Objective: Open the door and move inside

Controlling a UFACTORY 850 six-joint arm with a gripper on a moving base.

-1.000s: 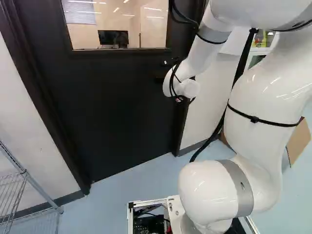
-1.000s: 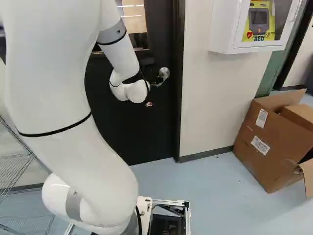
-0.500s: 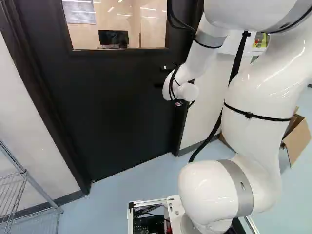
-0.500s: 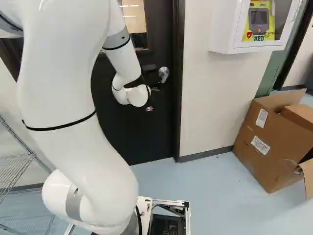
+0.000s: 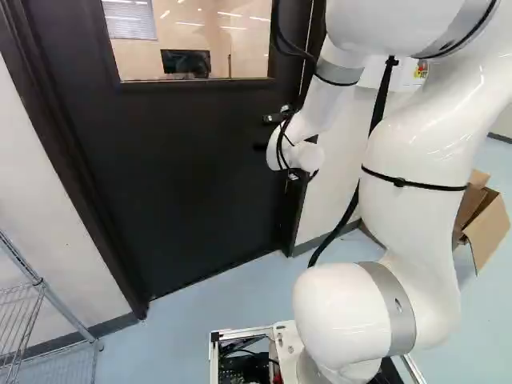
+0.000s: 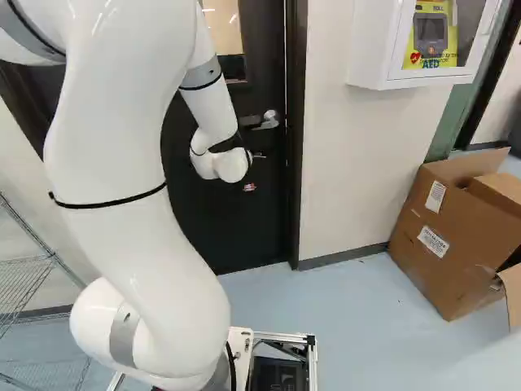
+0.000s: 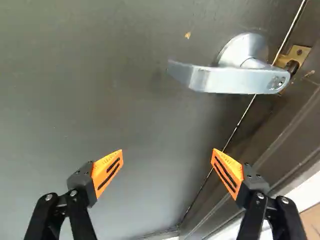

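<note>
The black two-fingered gripper with orange pads (image 7: 167,150) is held wide open and empty, probably so that the silver metal lever handle (image 7: 225,80) can be straddled. The handle is set ahead of the fingertips on the flat black door (image 5: 184,176), near the dark door frame (image 7: 285,135), presumably so the closing edge can be released.

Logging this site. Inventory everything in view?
Door: one, black, before arm
Handle: one, silver, on door
Window: one, clear, in door
Monitor: one, black, behind window
Frame: one, dark, around door
Walls: two, cream, beside door
Cabinet: one, white, right of door
Device: one, yellow, in cabinet
Cardboard box: one, brown, on floor
Rack: one, silver, left of door
Floor: one, blue, below rack
Base: one, silver, under arm
Arm: one, white, before door
Gripper: one, black, near handle
</note>
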